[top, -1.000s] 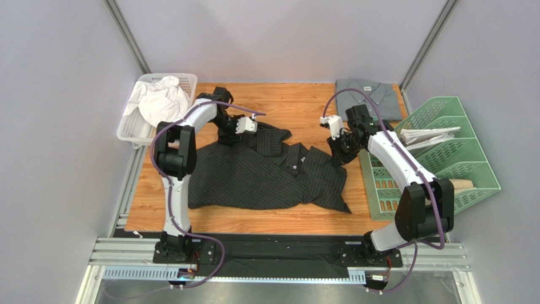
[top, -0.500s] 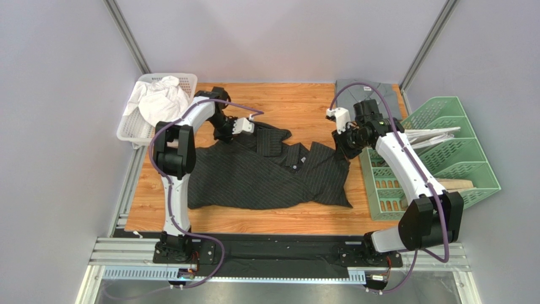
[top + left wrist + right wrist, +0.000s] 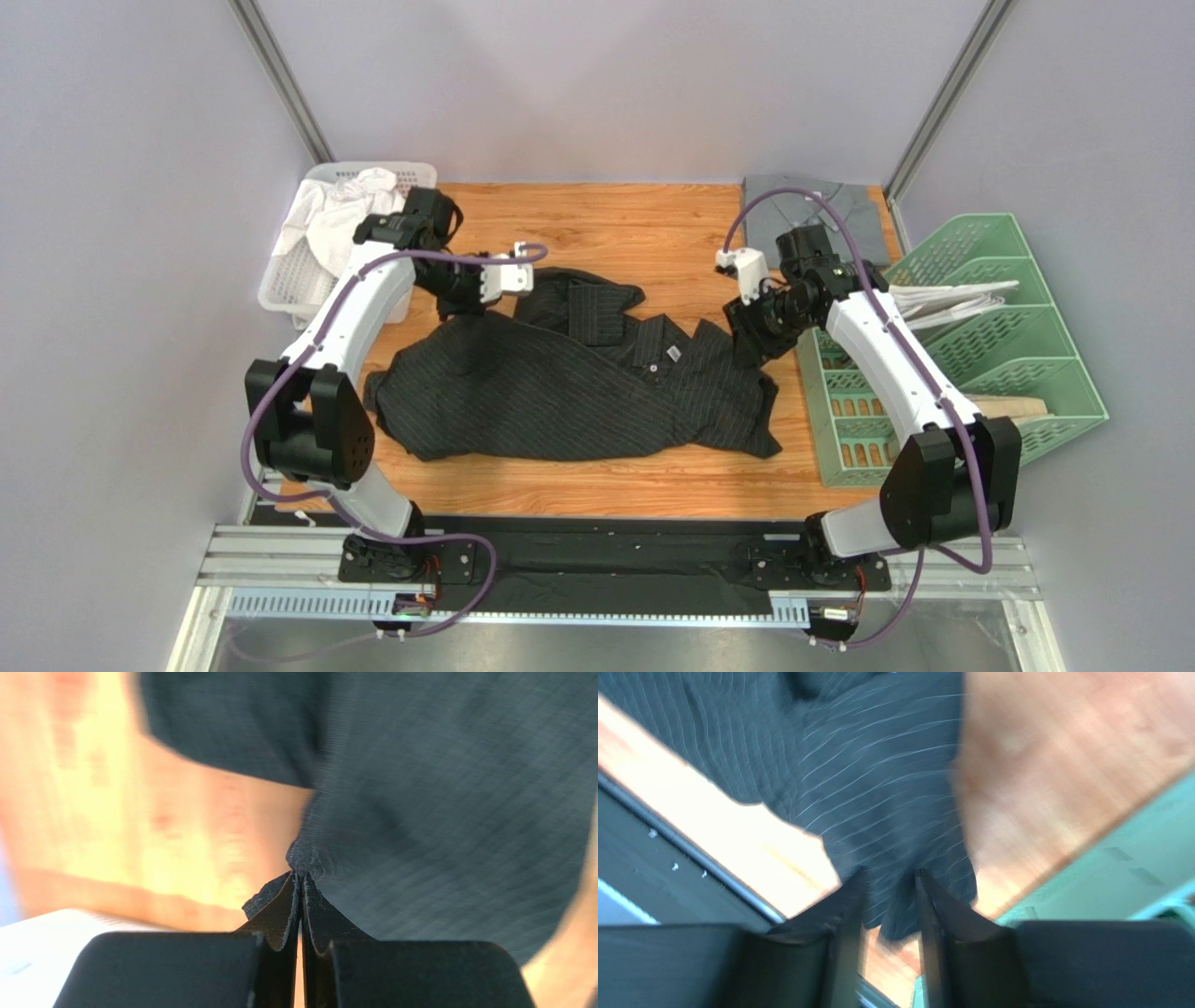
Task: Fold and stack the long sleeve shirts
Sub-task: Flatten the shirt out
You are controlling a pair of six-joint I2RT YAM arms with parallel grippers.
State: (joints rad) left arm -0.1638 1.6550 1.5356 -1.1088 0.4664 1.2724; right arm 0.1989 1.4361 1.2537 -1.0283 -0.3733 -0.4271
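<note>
The black pinstriped long sleeve shirt (image 3: 575, 385) lies rumpled across the middle of the wooden table. My left gripper (image 3: 470, 294) is shut on a pinch of its dark cloth (image 3: 365, 812) at the shirt's back left edge; in the left wrist view the left gripper (image 3: 300, 878) has its jaws pressed together. My right gripper (image 3: 746, 340) hangs over the shirt's right edge. Seen from the right wrist, the right gripper (image 3: 891, 882) has its fingers apart, with striped cloth (image 3: 878, 777) loose between the tips. The grey shirt (image 3: 814, 203) lies folded at the back right corner.
A white basket (image 3: 288, 287) holding white cloth stands at the back left. A green file rack (image 3: 1010, 350) with papers fills the right side, close to my right arm. The table's front edge (image 3: 561, 497) runs just below the shirt.
The left gripper closed on the shirt and drew its left part leftward, the left arm swinging out to the left. The right gripper's jaws parted over the shirt's right edge.
</note>
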